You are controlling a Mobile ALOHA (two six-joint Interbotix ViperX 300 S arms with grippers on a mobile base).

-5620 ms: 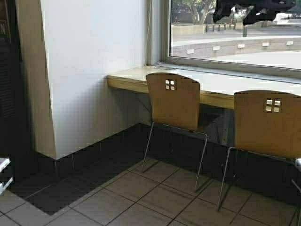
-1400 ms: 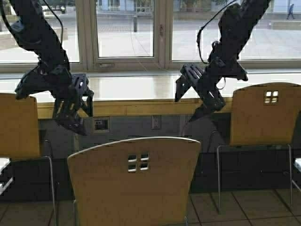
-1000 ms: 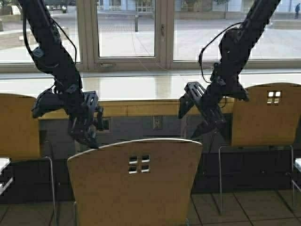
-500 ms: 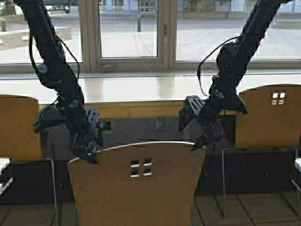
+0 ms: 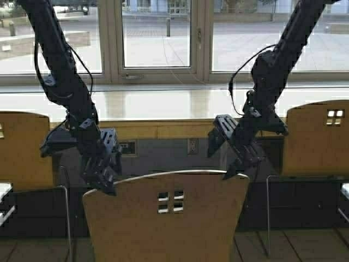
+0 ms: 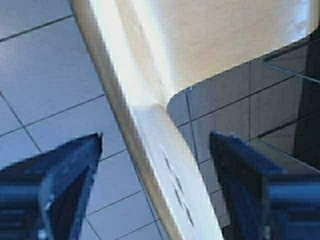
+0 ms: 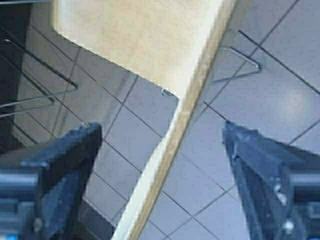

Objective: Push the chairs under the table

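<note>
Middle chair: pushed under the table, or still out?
Out. The middle chair stands well short of the table, its back between both open pincers.

Backlit by windows [image 5: 158, 38], tabletop [image 5: 180, 103] glare

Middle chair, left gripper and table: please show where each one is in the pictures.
Middle chair [image 5: 163, 218]: high view, on its backrest.
Left gripper [image 5: 106, 183]: high view, between its open fingertips.
Table [image 5: 163, 130]: high view, on its yellowish front edge.

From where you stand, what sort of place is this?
Probably a café or canteen window bar: a long light-wood counter under big street-facing windows, with matching tan moulded-plywood chairs lined up along it.
</note>
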